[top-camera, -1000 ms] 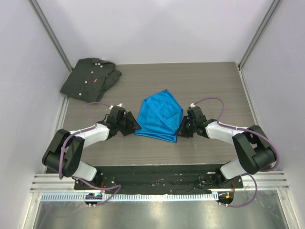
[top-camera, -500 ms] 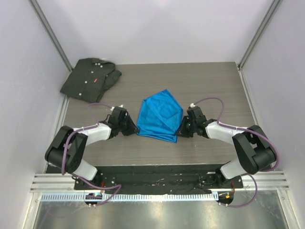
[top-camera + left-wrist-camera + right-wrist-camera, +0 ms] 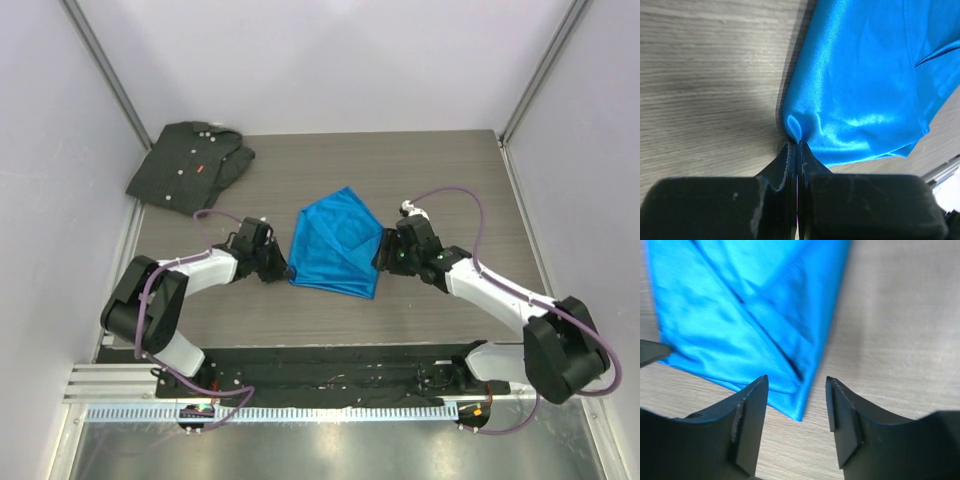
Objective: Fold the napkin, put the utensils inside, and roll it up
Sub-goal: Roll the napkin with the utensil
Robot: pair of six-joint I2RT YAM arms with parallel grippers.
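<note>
Pinches a corner of the blue napkin (image 3: 860,75) with the left gripper (image 3: 797,145), fingers pressed together. Holds the right gripper (image 3: 796,390) at another corner, fingers apart.

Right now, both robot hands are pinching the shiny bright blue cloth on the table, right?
Not quite: only the left hand pinches the shiny bright blue cloth. The right wrist view shows the right hand open around the cloth's corner.
</note>
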